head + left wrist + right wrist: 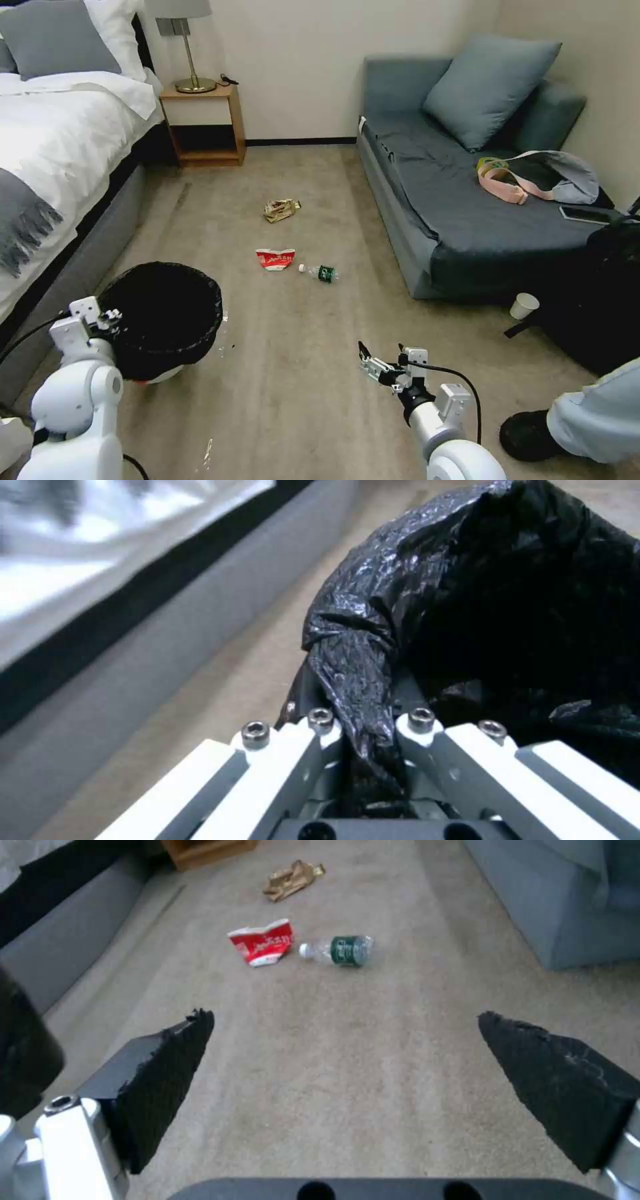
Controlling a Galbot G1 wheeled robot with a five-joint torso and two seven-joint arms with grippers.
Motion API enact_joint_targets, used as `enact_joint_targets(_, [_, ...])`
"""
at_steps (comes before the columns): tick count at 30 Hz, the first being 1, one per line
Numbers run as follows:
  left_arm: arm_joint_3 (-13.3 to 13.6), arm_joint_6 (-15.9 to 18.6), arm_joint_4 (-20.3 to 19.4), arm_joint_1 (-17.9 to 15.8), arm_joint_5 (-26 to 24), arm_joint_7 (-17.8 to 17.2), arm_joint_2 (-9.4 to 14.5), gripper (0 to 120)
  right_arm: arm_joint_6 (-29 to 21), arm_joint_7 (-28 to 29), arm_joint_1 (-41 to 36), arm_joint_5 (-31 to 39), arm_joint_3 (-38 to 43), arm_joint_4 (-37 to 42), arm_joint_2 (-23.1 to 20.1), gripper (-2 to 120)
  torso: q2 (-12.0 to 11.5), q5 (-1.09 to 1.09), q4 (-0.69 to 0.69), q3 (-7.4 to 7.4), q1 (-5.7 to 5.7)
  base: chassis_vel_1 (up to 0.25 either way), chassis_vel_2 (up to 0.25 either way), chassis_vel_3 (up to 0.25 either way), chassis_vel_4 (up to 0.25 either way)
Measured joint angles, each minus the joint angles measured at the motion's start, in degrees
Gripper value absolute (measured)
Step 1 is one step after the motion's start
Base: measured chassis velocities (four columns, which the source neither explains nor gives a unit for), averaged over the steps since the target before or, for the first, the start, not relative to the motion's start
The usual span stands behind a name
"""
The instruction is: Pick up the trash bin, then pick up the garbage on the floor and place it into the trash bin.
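My left gripper (107,319) is shut on the rim of the trash bin (167,313), a white bin with a black liner, at my front left beside the bed. In the left wrist view a fold of the liner (357,680) sits pinched between the gripper (363,720) fingers. The garbage lies on the floor (300,373) ahead: a red-and-white carton (275,259) (261,942), a clear bottle (320,272) (340,950) with a green label, and farther off a gold wrapper (281,209) (292,879). My right gripper (381,351) (343,1016) hovers open over bare carpet, well short of the bottle.
A bed (60,153) runs along the left, with a nightstand (203,123) at the back. A grey sofa (453,193) with a bag lines the right. A paper cup (525,305) lies by a black bag. A person's shoe (530,433) is at the lower right.
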Motion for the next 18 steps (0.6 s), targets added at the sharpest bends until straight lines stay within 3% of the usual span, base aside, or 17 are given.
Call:
enact_joint_targets(7, [-3.3, -1.5, -1.6, 3.6, 1.6, 1.2, -0.3, 3, 0.8, -1.5, 0.6, 0.8, -0.2, -0.6, -0.3, 100, 0.0, 0.00, 0.00, 0.00, 0.00, 0.000, 0.000, 0.000, 0.000])
enact_joint_targets(18, [-4.5, -2.2, -3.0, 5.0, 1.7, 1.8, -0.4, 3, 1.7, -2.7, 1.4, 1.5, -0.4, -1.7, 0.0, 100, 0.0, 0.00, 0.00, 0.00, 0.00, 0.000, 0.000, 0.000, 0.000])
